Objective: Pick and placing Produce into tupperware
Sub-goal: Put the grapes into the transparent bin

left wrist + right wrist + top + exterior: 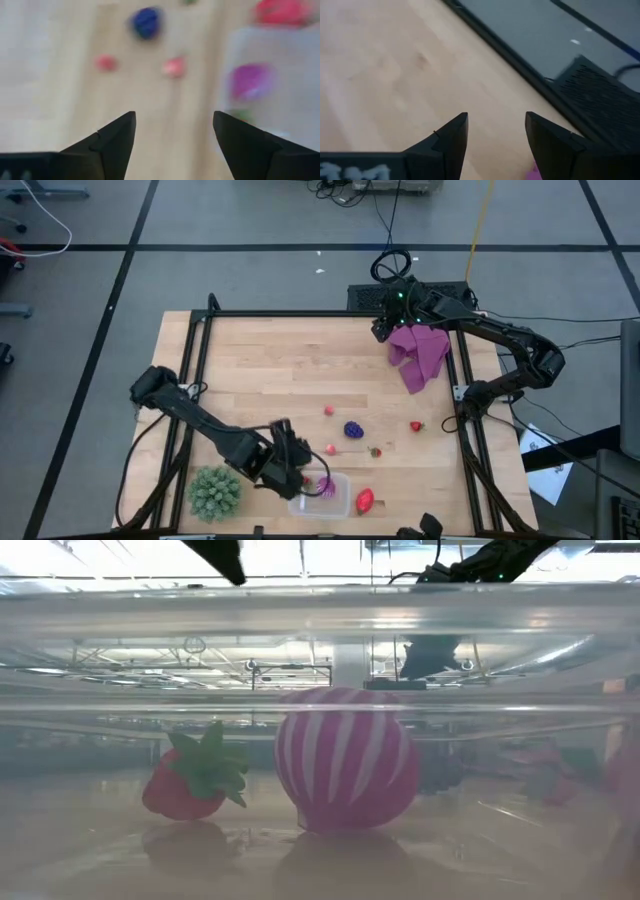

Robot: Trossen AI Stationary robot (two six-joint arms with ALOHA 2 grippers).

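Left gripper [300,477] hangs empty, jaws apart, over the tupperware's [335,505] left edge by the magenta ball [322,486]; next, approach a loose strawberry [375,451] from straight above.

Right gripper [384,330] waits far right, part open, empty.

2 dark jointed arms [210,425], black cables, seemingly wedge-shaped matte fingers [117,142]

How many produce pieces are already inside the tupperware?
2 visible: the magenta ball and a small strawberry sit inside the tupperware, beside the left gripper. The big strawberry lies just outside its right wall. The gripper may hide something else.
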